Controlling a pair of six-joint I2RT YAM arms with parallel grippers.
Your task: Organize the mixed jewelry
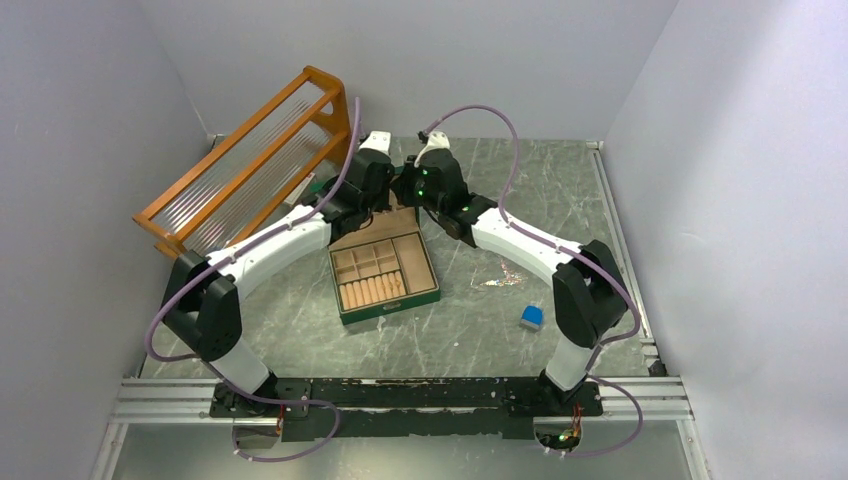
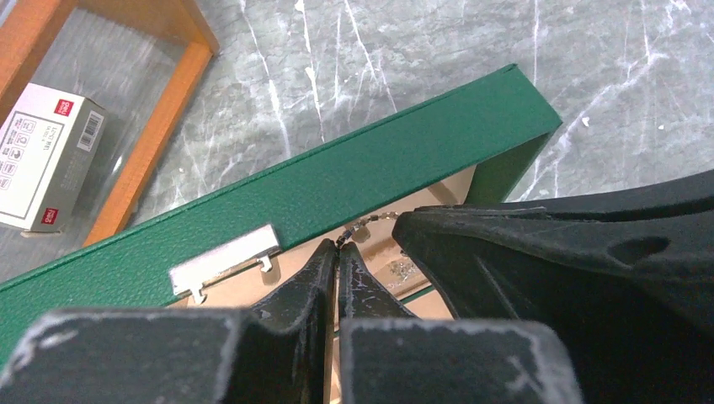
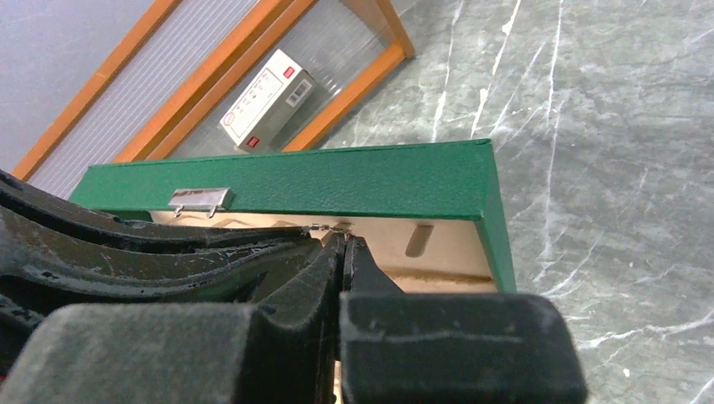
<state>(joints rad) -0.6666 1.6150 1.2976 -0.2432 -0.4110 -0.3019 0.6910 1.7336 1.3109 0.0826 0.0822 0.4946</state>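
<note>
A thin chain (image 2: 369, 223) runs taut between my two grippers in front of the raised lid (image 2: 379, 160) of the green box (image 1: 385, 272). My left gripper (image 2: 338, 249) is shut on one end. My right gripper (image 3: 345, 239) is shut on the other end of the chain (image 3: 324, 226). In the top view both grippers meet above the back of the box, left gripper (image 1: 378, 200), right gripper (image 1: 412, 192). A small glittering piece (image 2: 402, 268) lies inside the box. Several gold pieces (image 1: 503, 278) lie loose on the table to the right of the box.
An orange rack (image 1: 250, 160) stands at the back left with a white carton (image 3: 267, 99) inside it. A small blue block (image 1: 532, 317) lies on the table at the front right. The lid carries a silver clasp (image 2: 223, 263).
</note>
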